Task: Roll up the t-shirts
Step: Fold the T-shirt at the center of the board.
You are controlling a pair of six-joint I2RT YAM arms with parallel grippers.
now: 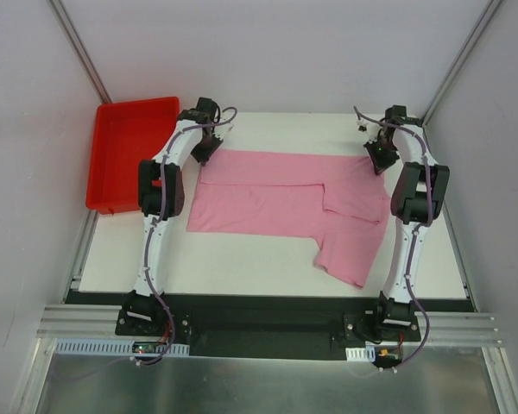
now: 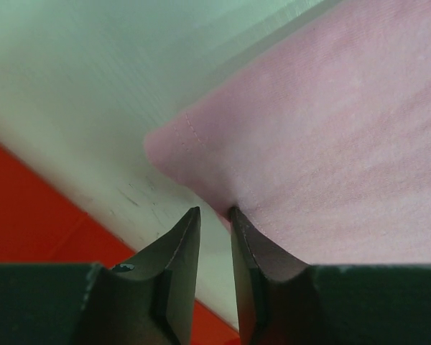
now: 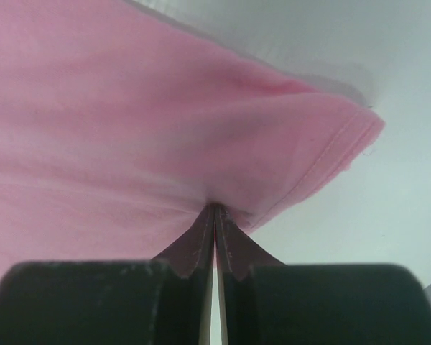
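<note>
The light-pink t-shirt lies flat across the white table, folded to a long band, with one sleeve hanging toward the near right. My left gripper is at its far left corner. In the left wrist view the left gripper has a narrow gap between its jaws that shows mostly table, and the right fingertip touches the hem of the t-shirt. My right gripper is at the far right corner. There the right gripper is shut on a fold of the t-shirt.
A red tray stands at the far left, partly off the table's edge, just left of the left arm; it shows in the left wrist view too. White table lies bare in front of the shirt. Grey walls close both sides.
</note>
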